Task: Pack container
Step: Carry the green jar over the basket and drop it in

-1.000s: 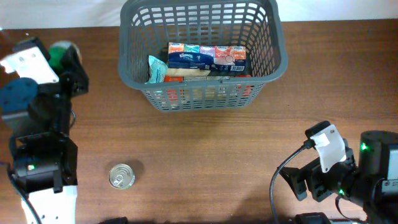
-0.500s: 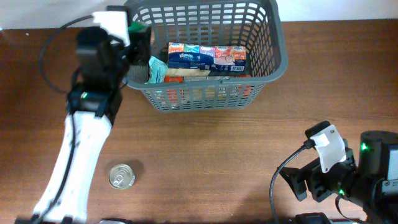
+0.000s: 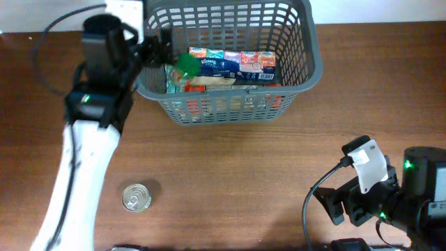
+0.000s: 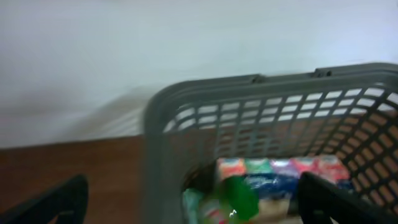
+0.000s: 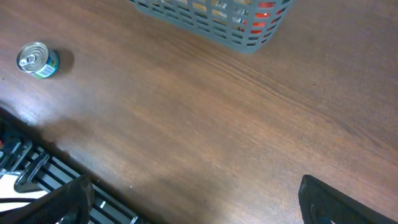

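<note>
The container, a large dark grey lattice basket [image 3: 230, 108], stands at the back middle of the table. It also shows in the left wrist view [image 4: 249, 84] and the right wrist view [image 5: 211, 18]. My left gripper [image 3: 162, 45] hangs over its left rim, jaws wide open [image 4: 199, 208]. A green object [image 3: 187, 66] is falling into the basket, below and between the open fingers [image 4: 239, 198]. A tissue multipack [image 3: 233, 61] and a teal packet [image 3: 174, 80] lie in the basket. My right gripper [image 3: 336, 207] is open and empty [image 5: 199, 211] high over the table's front right.
A small tin can [image 3: 136, 197] stands upright on the wood table at the front left, also in the right wrist view [image 5: 37, 59]. A slatted black base [image 5: 37, 180] runs along the front edge.
My left arm swung from the far left to the basket's left rim carrying the green object. The object has left the jaws and is now falling into the basket. The right arm has not moved.
</note>
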Available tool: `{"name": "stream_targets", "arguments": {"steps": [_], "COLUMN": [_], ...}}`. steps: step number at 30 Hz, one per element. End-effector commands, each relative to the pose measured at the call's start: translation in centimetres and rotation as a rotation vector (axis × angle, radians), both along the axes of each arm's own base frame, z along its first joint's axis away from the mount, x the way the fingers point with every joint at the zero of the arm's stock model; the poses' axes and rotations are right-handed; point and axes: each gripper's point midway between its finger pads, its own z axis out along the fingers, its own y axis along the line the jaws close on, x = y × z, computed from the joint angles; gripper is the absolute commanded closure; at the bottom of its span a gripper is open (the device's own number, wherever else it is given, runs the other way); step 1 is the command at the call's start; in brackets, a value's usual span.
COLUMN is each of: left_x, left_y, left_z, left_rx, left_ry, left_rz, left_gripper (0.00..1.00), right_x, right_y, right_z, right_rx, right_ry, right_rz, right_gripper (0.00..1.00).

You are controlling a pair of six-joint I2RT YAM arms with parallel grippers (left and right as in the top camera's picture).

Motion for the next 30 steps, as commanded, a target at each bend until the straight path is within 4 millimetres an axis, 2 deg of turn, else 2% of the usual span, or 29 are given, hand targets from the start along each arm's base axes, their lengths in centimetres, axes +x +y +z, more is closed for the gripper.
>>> {"name": "stream_targets", "arguments": {"steps": [1,5,9,11,20,23,26,30], "left_x": [-5.2,-10.3,-15.6,-17.2,-22.6,-24.4,-25.3,-24.6], "left_y": [3.5,6.5,9.9,10.5,10.7,9.8,8.3,7.0], "left_z": [4.7,2.9,-0.5,-1.8,-7.8,-9.9,-11.6,-13.3], "left_rx": [0.071,0.072,0.003,0.01,-0.046,-0.055,-0.095,-0.108], "left_ry": [-0.065,0.069,0.243,0.31,0.667,0.834,0.981,1.078], "left_rz": [0.145,0.229,0.378,0.4,0.523,0.509,0.456,0.396], "left_gripper": [0.01,0.01,0.01,0.01,0.01,0.01,0.01,0.01], "right_x": [0.0,0.0,0.0,0.0,0.0,0.0,0.0,0.0], "right_y": [0.0,0.0,0.0,0.0,0.0,0.0,0.0,0.0], "right_z": [0.0,0.0,0.0,0.0,0.0,0.0,0.0,0.0], "right_rx": [0.008,0.008,0.008,0.008,0.008,0.008,0.008,0.008], "right_ry": [0.003,0.003,0.003,0.003,0.003,0.003,0.003,0.003], "right_rz": [-0.003,-0.004,-0.003,-0.004,-0.004,-0.004,-0.003,-0.004], "right_gripper": [0.01,0.01,0.01,0.01,0.01,0.01,0.01,0.01]}}
